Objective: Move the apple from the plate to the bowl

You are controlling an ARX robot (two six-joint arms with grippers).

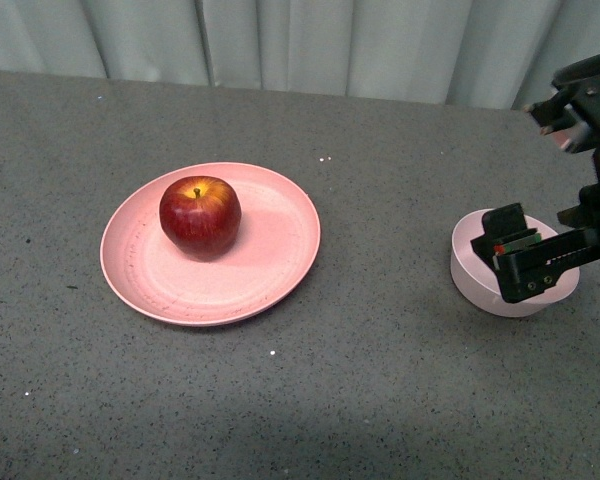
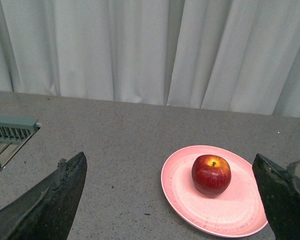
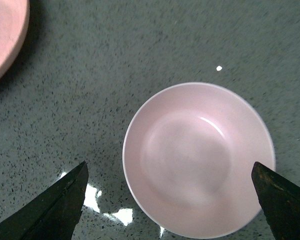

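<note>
The dark red apple (image 1: 200, 215) sits on the salmon-pink plate (image 1: 270, 250) at the left-centre of the table. The small pale bowl (image 1: 468, 268) stands empty at the right. My right gripper (image 1: 525, 250) hangs open directly above the bowl and partly hides it. In the right wrist view the bowl (image 3: 197, 160) lies between the spread fingers of the right gripper (image 3: 169, 164), and the plate's edge (image 3: 5, 35) shows in a corner. My left gripper (image 2: 168, 155) is open and empty, well back from the apple (image 2: 211, 174) on the plate (image 2: 240, 210). The left arm is out of the front view.
The table (image 1: 380, 380) is grey and speckled. White curtains (image 1: 300, 40) hang along its far edge. A grey-green slatted object (image 2: 12, 132) sits at the table's side in the left wrist view.
</note>
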